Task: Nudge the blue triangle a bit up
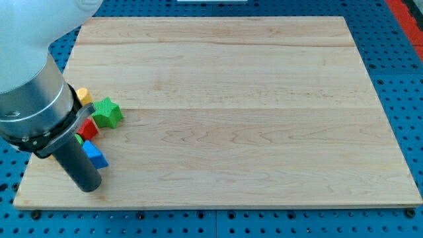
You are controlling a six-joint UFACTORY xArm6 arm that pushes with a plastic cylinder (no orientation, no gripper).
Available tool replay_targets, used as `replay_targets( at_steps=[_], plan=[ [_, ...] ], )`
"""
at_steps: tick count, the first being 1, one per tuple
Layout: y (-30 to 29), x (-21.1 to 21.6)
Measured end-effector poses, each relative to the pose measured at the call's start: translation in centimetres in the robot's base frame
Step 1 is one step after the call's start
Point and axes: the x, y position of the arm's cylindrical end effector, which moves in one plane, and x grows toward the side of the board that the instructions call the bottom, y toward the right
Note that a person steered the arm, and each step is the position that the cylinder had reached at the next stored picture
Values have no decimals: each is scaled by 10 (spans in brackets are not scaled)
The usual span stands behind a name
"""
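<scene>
The blue triangle (96, 156) lies near the board's left edge, partly hidden behind my rod. My tip (90, 188) rests on the board just below the blue block, close to or touching it. A red block (88, 129) sits just above the blue one. A green star-shaped block (107, 112) lies up and right of the red one. A yellow block (83, 95) peeks out at the arm's edge. A small bit of another green block (78, 139) shows left of the red one.
The wooden board (251, 106) lies on a blue perforated table (396, 59). The arm's large grey body (30, 99) covers the board's left edge and hides parts of the blocks there.
</scene>
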Motion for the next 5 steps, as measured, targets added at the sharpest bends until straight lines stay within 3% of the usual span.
replay_targets(
  at_steps=[5],
  plan=[
    [25,-30]
  ],
)
